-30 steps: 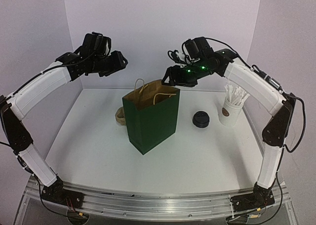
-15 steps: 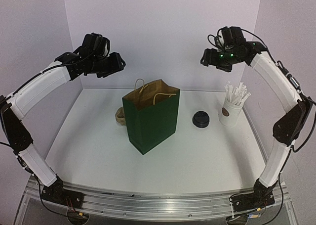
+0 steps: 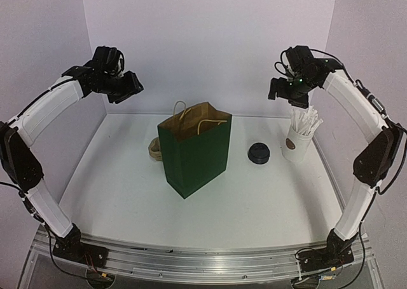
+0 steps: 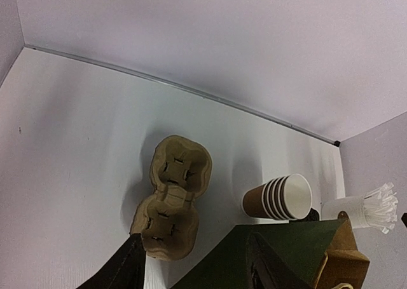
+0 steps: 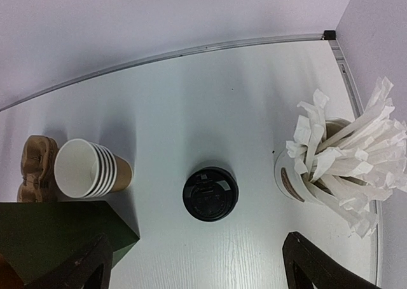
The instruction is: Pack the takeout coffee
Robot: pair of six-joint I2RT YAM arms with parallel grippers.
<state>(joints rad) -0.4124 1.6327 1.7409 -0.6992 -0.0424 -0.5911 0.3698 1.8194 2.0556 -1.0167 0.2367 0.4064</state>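
Now the right end effector (image 5: 194, 251) has moved away from the green bag (image 3: 194, 155) and spread wide, empty. The left end effector (image 4: 195, 254), open too, has drawn back. The takeout coffee is nowhere on the counter (image 3: 254, 200), so it is presumably inside the bag.

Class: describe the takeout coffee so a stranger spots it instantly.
Find the green paper bag. Between it and the white cup of wrapped sticks lies only a black lid, so the takeout coffee is presumably inside the bag; the stacked cups are open.
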